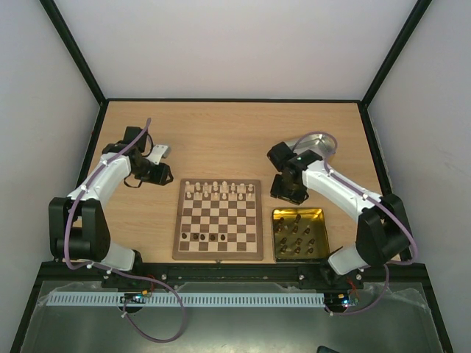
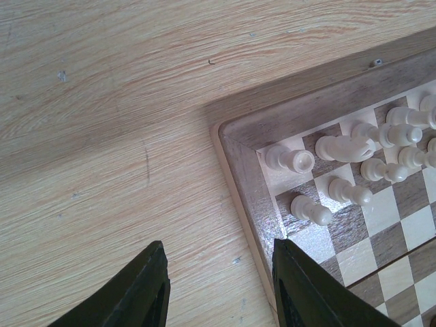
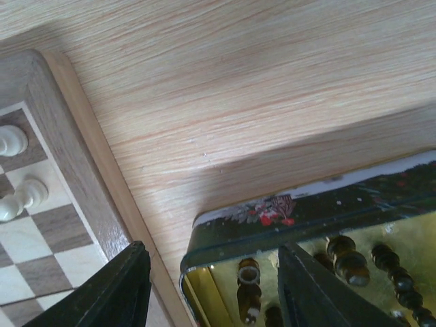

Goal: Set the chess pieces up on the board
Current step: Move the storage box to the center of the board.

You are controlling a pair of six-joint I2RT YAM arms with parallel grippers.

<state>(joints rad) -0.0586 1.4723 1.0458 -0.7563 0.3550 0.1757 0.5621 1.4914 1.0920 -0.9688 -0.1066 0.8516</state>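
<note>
Chess pieces in pale cream [image 1: 221, 190] stand along the two far rows of the board [image 1: 218, 254], which lies mid-table between the two arms. A few dark ones [image 1: 210, 237] stand at its near edge, and more dark ones [image 1: 294, 234] stand upright in the gold tin [image 3: 225, 225] just right of the board. The right gripper [image 3: 212, 272] hangs above the tin's far left corner, jaws apart and empty. Lowered from here, a finger would likely strike the rim, shoving or tipping the tin. The dark pieces stand close together, so a pinch might catch two or squirt one away. The left gripper [image 2: 218, 272] is also parted and empty above the board's far left corner. A drop there could knock the border and topple nearby cream pieces.
</note>
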